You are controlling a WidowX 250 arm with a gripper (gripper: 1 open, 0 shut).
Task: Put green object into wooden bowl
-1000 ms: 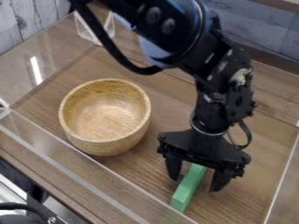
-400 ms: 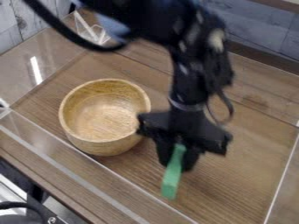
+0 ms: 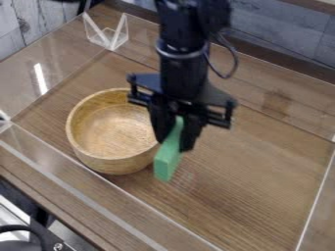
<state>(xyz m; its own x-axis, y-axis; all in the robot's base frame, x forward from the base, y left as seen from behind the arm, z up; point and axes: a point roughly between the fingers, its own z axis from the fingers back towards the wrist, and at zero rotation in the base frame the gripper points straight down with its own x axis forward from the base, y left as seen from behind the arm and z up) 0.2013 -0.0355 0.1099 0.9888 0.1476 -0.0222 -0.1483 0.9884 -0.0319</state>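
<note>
The black pincer [image 3: 169, 120], closed on the long bright green bar [image 3: 167, 155], holds it right of the round tan wooden bowl [image 3: 112, 132].

Likely a lab, robot arm [image 3: 197, 59] over wooden tabletop [image 3: 249, 186]

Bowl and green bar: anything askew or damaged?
Nothing clearly odd. The bowl sits upright with no visible damage or spill. The bar tilts in the fingers, which looks normal for a carry; its upper end is hidden.

Black arm, seemingly dark joints, blurred outlines.
</note>
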